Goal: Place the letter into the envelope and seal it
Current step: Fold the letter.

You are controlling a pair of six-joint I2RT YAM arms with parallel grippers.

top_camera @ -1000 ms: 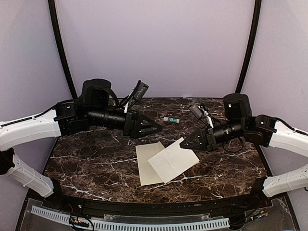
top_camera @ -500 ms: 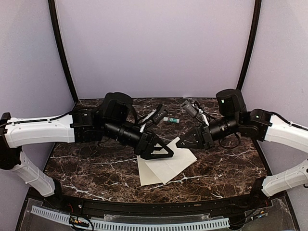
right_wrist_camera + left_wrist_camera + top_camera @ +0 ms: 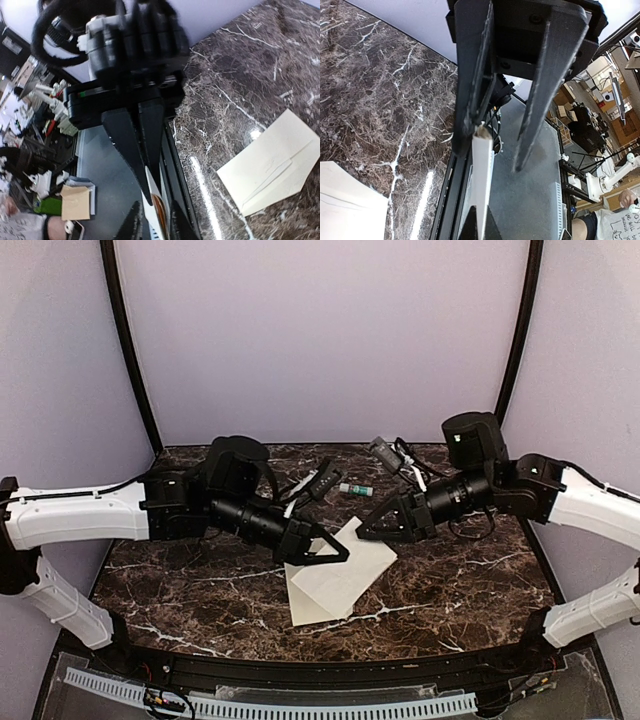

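The letter (image 3: 352,568), a cream creased sheet, hangs tilted between my two grippers, with its low edge in the air above the envelope (image 3: 303,610). The envelope lies flat on the table. My right gripper (image 3: 363,531) is opening at the letter's far corner. In the right wrist view the left gripper's fingers are nearly together with the sheet's edge (image 3: 150,219) between them. My left gripper (image 3: 340,555) is at the letter's left corner. In the left wrist view its jaws (image 3: 495,156) are shut on the letter's edge (image 3: 481,190).
A small green-and-white tube (image 3: 355,489) lies at the back of the dark marble table (image 3: 180,580). A white slotted rail (image 3: 280,706) runs along the near edge. Both arms reach in over the middle of the table.
The left arm swung in and down to the letter's left corner and its jaws closed. The right gripper moved a little left and began to open.
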